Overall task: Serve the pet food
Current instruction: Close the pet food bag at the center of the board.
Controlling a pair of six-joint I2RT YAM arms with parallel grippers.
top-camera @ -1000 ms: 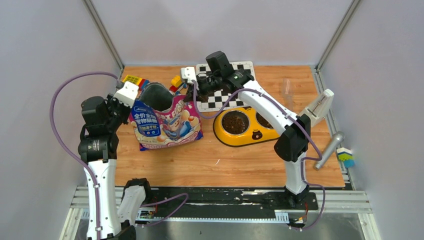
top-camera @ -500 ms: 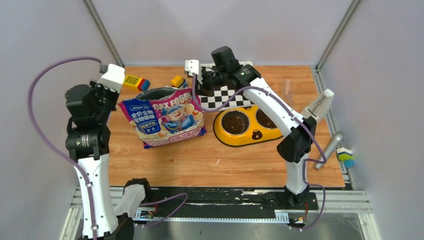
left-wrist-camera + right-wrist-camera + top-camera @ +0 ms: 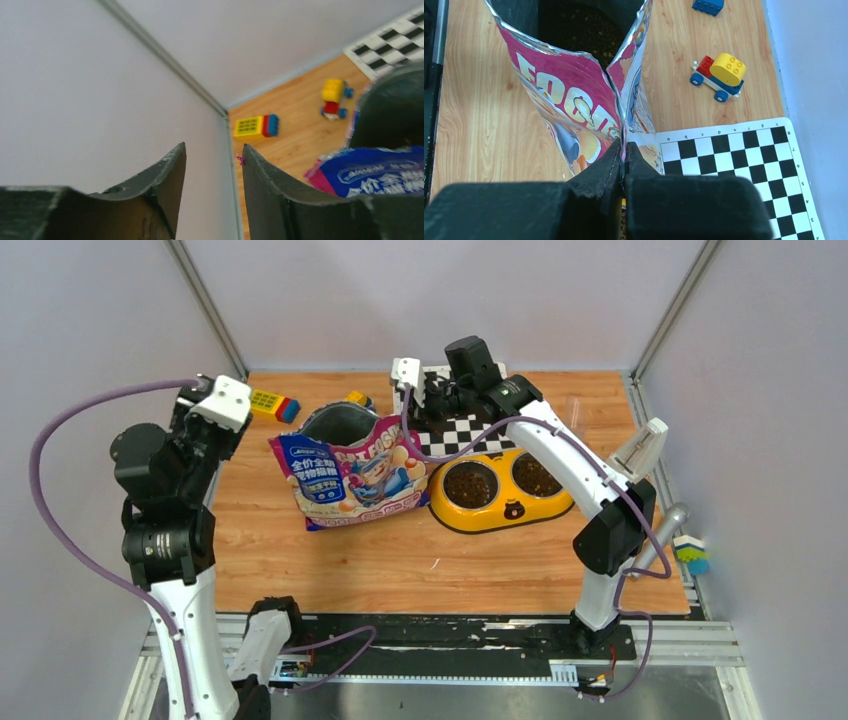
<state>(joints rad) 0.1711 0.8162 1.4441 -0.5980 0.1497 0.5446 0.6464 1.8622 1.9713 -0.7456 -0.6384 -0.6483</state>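
Top external: right arm outstretched, pincer (image 3: pixel 622 146) clamping bag (image 3: pixel 350 475) rim

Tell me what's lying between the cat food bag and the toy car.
Nothing: only bare wooden tabletop separates the cat food bag from the toy car, clearest in the right wrist view.

The bag (image 3: pixel 355 475) is showing "FOOD" and Chinese characters on blue; the checkerboard (image 3: pixel 734 165) is carrying tiny edge letters and digits.
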